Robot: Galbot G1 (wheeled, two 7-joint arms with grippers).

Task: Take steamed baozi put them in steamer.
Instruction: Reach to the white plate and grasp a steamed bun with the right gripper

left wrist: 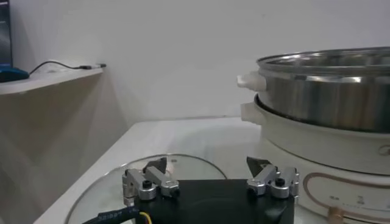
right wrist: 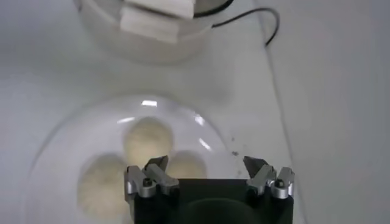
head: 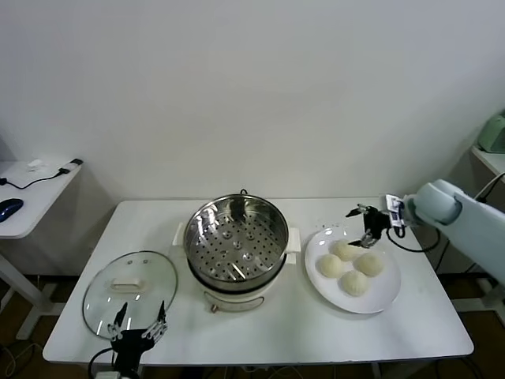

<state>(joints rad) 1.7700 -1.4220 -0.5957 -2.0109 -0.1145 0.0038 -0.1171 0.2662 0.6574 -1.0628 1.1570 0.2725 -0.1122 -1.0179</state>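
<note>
Fingers of the left gripper [head: 139, 322] stand wide and empty at the near bench [head: 276, 335] edge, over the glass lid [head: 130, 290], parked. Fingers of the right gripper [head: 365, 223] are also spread wide, holding nothing, hovering well above the far rim of the white plate [head: 386, 298]. The four steamed baozi [head: 350, 266] lie below and nearer than those fingers; being round, they have no long axis. The right arm is clearly closer. The steamer [head: 236, 238] sits left of the plate, empty. No readable writing anywhere except small print on the black cable by the left gripper.
</note>
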